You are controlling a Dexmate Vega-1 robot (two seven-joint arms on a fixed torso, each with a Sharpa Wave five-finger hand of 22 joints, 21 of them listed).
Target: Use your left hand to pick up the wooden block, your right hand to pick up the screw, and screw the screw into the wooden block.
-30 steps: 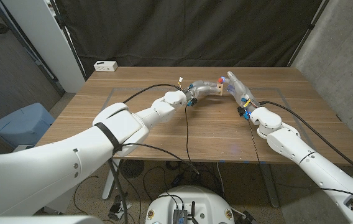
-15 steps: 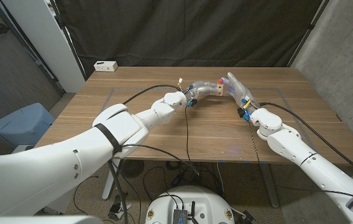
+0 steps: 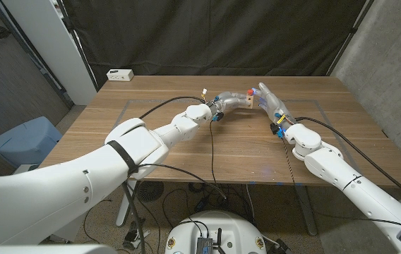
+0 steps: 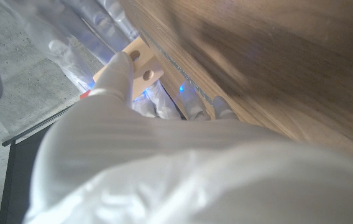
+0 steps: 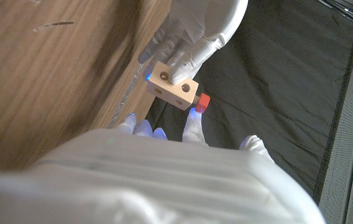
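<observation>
The wooden block (image 3: 246, 101) is a small pale piece with holes in its side, held above the table's far middle. My left hand (image 3: 227, 101) grips it, with a fingertip (image 5: 178, 74) pressed on its holed face. The red screw (image 3: 250, 92) sticks out of one end of the block (image 5: 171, 86). My right hand (image 3: 272, 100) stands just right of the block with its fingers spread. One of its fingertips (image 5: 193, 117) touches the screw's red head (image 5: 202, 100), while the thumb stays apart. The block (image 4: 137, 65) also shows past my left hand's back.
A small white box (image 3: 120, 74) lies at the far left corner of the wooden table (image 3: 186, 152). A blue bin (image 3: 24, 140) stands on the floor left of the table. A black curtain hangs behind the table.
</observation>
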